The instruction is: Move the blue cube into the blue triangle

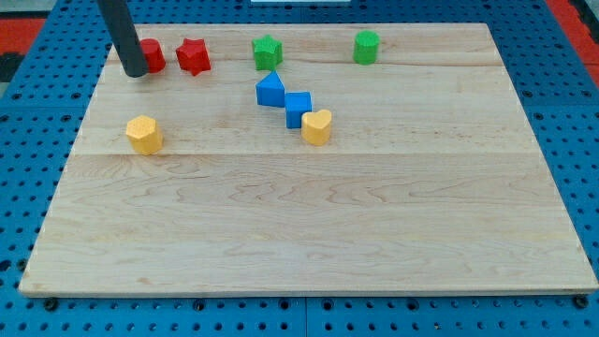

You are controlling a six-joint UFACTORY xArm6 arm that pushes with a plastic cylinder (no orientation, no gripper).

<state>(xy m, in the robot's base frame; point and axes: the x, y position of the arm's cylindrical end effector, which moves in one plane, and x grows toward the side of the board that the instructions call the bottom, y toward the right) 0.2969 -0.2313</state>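
Blue cube (298, 108): small blue block on the pale wooden surface (309, 234), touching the blue triangle block (270, 89) at its far-left corner.
Yellow heart block (316, 126): touching the cube's right; any shove may drag it along.
My tip (136, 71): far left, beside the red round block (153, 55); could knock it.
Jaws: none, bare rod.

worktop (309, 225): pale wood, fine grain lines running across
surround (580, 112): blue pegboard dotted with dark holes
corner patches (23, 28): red
rod (122, 33): dark grey, nearly black
cube (298, 109): blue
triangle (270, 90): blue
round block (152, 55): red
star (194, 56): red
green star (267, 51): green
green block (366, 47): green
heart (316, 126): yellow
yellow block (144, 134): yellow
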